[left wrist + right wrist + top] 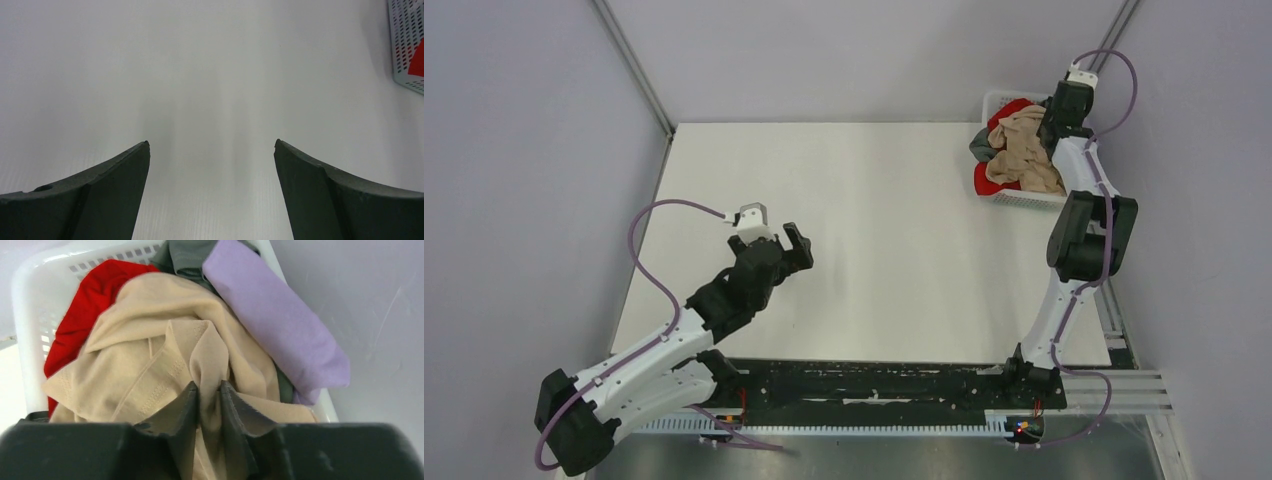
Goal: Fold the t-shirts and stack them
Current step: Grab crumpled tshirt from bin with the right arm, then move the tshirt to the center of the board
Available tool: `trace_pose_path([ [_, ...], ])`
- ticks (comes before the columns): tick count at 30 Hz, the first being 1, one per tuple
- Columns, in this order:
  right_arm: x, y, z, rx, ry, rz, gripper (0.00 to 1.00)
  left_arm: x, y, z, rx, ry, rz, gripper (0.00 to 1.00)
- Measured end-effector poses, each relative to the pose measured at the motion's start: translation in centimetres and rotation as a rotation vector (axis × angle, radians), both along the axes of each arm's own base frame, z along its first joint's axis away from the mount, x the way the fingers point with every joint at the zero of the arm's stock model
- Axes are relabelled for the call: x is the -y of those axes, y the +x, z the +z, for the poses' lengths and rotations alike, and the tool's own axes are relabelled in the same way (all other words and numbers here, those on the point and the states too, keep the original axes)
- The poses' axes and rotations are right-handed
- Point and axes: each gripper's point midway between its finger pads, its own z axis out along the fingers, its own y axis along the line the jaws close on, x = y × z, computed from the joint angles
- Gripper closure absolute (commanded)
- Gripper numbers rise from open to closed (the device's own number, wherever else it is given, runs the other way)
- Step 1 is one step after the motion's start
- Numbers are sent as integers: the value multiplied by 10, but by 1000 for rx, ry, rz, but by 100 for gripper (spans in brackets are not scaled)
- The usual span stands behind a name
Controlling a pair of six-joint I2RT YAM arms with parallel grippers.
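The t-shirts lie heaped in a white lattice basket [990, 103] at the table's far right. On top is the tan t-shirt [150, 365], also seen from above [1027, 150]. Under it lie a red t-shirt [90, 300], a grey t-shirt [182, 257] and a lavender t-shirt [280, 320]. My right gripper [209, 386] is down in the basket, shut on a pinched fold of the tan t-shirt. My left gripper [211, 145] hovers open over bare table at the left [792, 245], nothing between its fingers.
The white table [884, 220] spreads between the arms. Grey walls stand close behind and right of the basket [30, 340]. In the left wrist view a corner of the basket [405, 50] shows at the far right edge.
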Motion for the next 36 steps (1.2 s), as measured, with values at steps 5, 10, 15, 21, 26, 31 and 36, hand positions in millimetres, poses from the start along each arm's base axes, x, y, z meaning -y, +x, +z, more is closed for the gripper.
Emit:
trace_pose_path([
  [5,-2,7,15,38,2,22,100,0,-1,1,1,-2,-1,0],
  [10,-3,4,36,68,-13,32,100,-3,-3,2,12,-12,-1,0],
  [15,-10,-5,96,172,-36,67,100,-4,-5,0,14,-13,-1,0],
  [21,-43,-31,218,451,-27,209,100,-5,-6,3,20,-22,-4,0],
  [26,-103,-71,324,734,63,432,100,-3,-8,5,25,-36,-20,0],
  [31,-189,-129,405,969,199,754,100,-2,-9,7,29,-46,-28,0],
  [36,-294,-199,448,1093,338,1127,100,1,-11,10,32,-58,-44,0],
])
